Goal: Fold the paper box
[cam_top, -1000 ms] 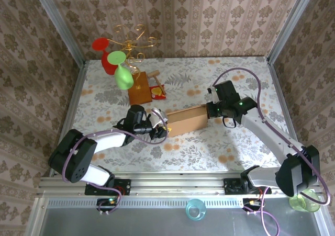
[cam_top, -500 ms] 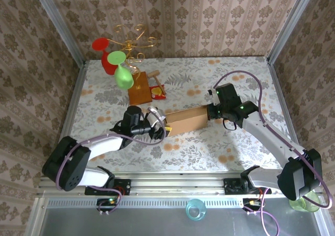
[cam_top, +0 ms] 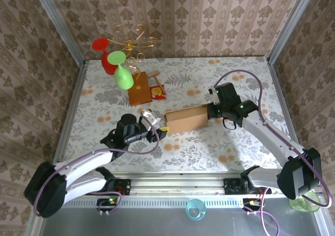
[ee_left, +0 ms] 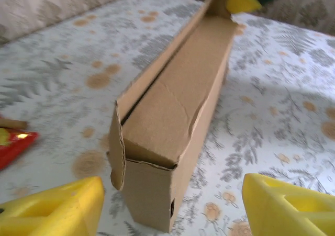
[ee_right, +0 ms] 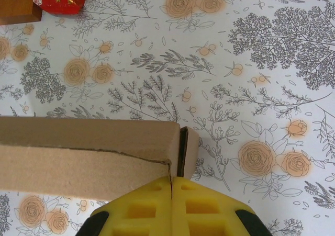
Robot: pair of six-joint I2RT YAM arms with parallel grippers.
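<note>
Withdrawn lower-left, the left pincer (cam_top: 159, 123) stands wide just off the box's (cam_top: 186, 120) left end; centre-frame on the table (cam_top: 235, 79), its long axis runs right to the shut right pincer (cam_top: 210, 112) touching it.

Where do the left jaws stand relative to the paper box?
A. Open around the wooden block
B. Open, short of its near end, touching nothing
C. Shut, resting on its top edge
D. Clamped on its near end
B: in the left wrist view the left jaws stand wide apart, their yellow fingers at the bottom corners, with table showing between each of them and the near end of the paper box.
</note>
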